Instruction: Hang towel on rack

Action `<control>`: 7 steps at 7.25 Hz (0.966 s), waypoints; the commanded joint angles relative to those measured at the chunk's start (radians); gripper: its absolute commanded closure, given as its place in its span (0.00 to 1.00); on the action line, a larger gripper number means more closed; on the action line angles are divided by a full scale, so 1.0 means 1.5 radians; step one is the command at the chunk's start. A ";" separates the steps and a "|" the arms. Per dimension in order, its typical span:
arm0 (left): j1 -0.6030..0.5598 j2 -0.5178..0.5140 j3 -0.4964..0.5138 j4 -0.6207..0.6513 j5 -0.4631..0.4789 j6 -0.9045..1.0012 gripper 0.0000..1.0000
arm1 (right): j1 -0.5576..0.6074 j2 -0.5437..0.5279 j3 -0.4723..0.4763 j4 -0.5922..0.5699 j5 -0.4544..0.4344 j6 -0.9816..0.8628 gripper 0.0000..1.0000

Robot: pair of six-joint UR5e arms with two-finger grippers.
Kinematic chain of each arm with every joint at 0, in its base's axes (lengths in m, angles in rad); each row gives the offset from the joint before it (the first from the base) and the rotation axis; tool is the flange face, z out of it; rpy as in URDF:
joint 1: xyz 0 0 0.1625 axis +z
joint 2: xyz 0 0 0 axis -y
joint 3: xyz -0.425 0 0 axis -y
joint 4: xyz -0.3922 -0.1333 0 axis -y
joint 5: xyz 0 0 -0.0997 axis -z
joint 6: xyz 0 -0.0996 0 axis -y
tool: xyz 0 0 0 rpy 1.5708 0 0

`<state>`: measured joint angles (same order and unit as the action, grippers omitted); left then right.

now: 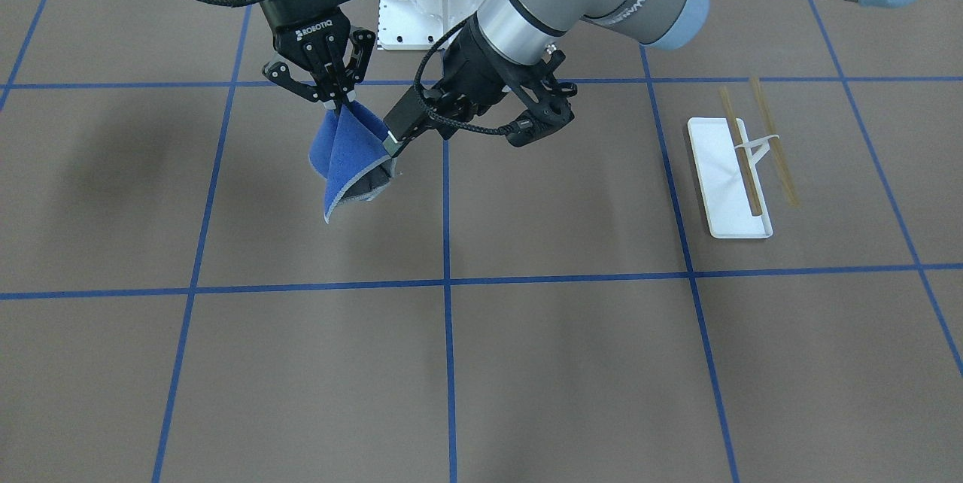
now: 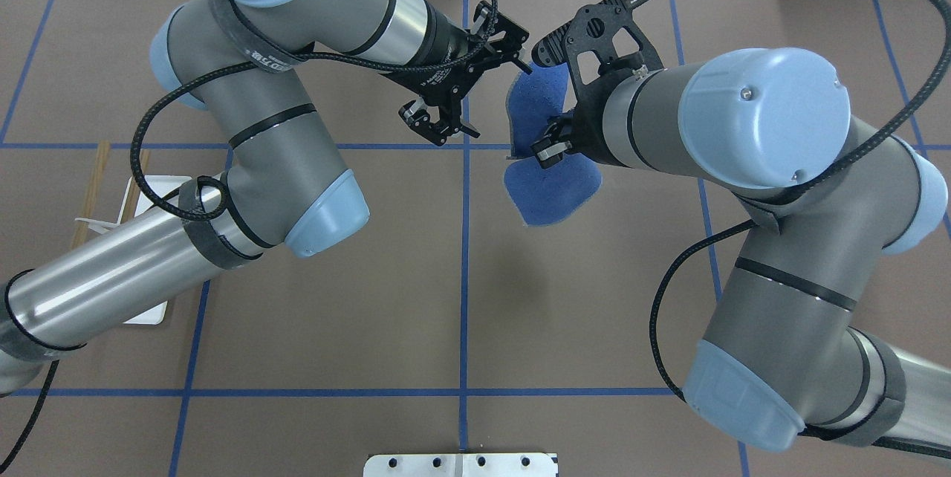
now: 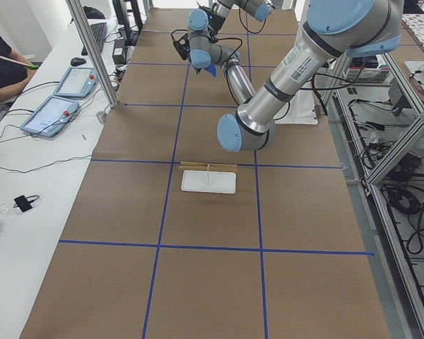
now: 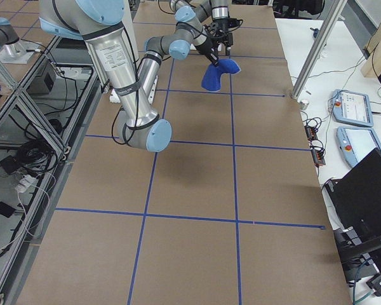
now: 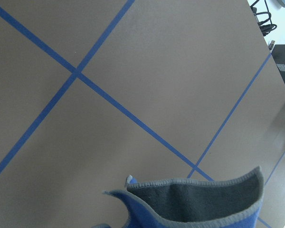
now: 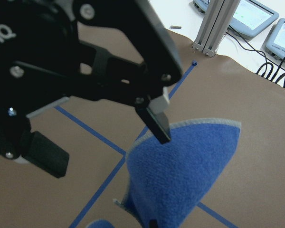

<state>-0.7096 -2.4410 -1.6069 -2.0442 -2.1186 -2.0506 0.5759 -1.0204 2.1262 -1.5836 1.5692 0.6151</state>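
Towel (image 1: pixel 342 156) hangs folded from the right fingers (image 1: pixel 333 92), which are clamped together on its upper part. The cloth droops under them, blue face outward and dark grey underside inside the fold. Its lowest edge hangs clear of the surface (image 1: pixel 572 227).

Just beside this pinch are the left fingers (image 1: pixel 397 126). They stand wide apart and hold nothing. One pad is at the grey stitched edge of the towel, and the other is well away from the cloth.

The step in hand is, I judge, a second grasp, so that the towel can be opened between the two arms. To do it well, the left fingers should bring the stitched edge between both pads, one on the blue side and one on the grey side. They should take a single layer only and close when the edge sits deep enough. The right fingers must not loosen, or the cloth will slide down.

Well apart from both sets of fingers, on the left arm's side, stands the rack (image 1: pixel 726 182). Its rods (image 1: pixel 750 189) are bare. A towel held taut and level will lie over them more easily.
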 commanded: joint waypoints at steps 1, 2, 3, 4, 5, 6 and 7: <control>0.010 -0.027 0.027 -0.001 0.016 -0.001 0.02 | -0.003 0.000 0.004 -0.001 -0.002 0.000 1.00; 0.013 -0.037 0.041 -0.001 0.017 -0.001 0.02 | -0.003 -0.001 0.008 -0.001 -0.002 0.000 1.00; 0.015 -0.039 0.042 -0.001 0.017 -0.001 0.03 | -0.003 -0.001 0.010 -0.001 -0.002 0.000 1.00; 0.020 -0.040 0.042 -0.001 0.026 -0.001 0.16 | -0.003 -0.002 0.011 -0.001 -0.002 0.000 1.00; 0.022 -0.041 0.043 -0.001 0.036 -0.001 0.42 | -0.003 -0.007 0.014 -0.001 -0.002 0.000 1.00; 0.022 -0.039 0.044 -0.008 0.036 0.000 0.58 | -0.003 -0.009 0.023 -0.003 -0.001 0.000 1.00; 0.021 -0.037 0.047 -0.022 0.036 0.001 0.74 | -0.002 -0.014 0.034 -0.005 -0.001 0.000 1.00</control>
<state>-0.6778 -2.4987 -1.5409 -2.0585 -2.0672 -2.0511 0.5708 -1.0337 2.1597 -1.5874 1.5672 0.6151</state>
